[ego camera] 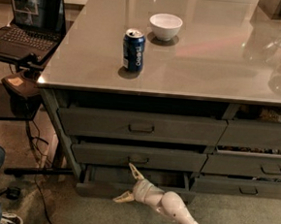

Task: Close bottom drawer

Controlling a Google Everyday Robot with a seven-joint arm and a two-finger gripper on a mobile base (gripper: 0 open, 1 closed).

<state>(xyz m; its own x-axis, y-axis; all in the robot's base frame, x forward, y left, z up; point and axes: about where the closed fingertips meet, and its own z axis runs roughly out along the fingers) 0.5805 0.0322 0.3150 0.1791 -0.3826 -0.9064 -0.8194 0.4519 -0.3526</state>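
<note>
- The bottom drawer [101, 180] is sitting lowest in the wide stack under the desk's [207, 65] front edge, toward the front-left corner. It is standing pulled out, w/ its low front sticking out past the two drawers above.
- The gripper [129, 184] is hanging right in front of this drawer, approx. at its middle. The jaws are spread apart and are holding nothing.
- One finger [135, 171] is pointing up, its tip just under the middle drawer [175, 160]; I cannot tell if it is touching. The other finger is pointing left, over the bottom drawer's front.
- The white arm [181, 217] is reaching in from the floor below the front edge.
- A can [133, 50] is standing upright on the desk, near the front edge on the left.
- A bowl [165, 26] is sitting behind the can, a bit to the right, apart from it.
- A laptop [31, 18] is standing open beyond the left edge.
</note>
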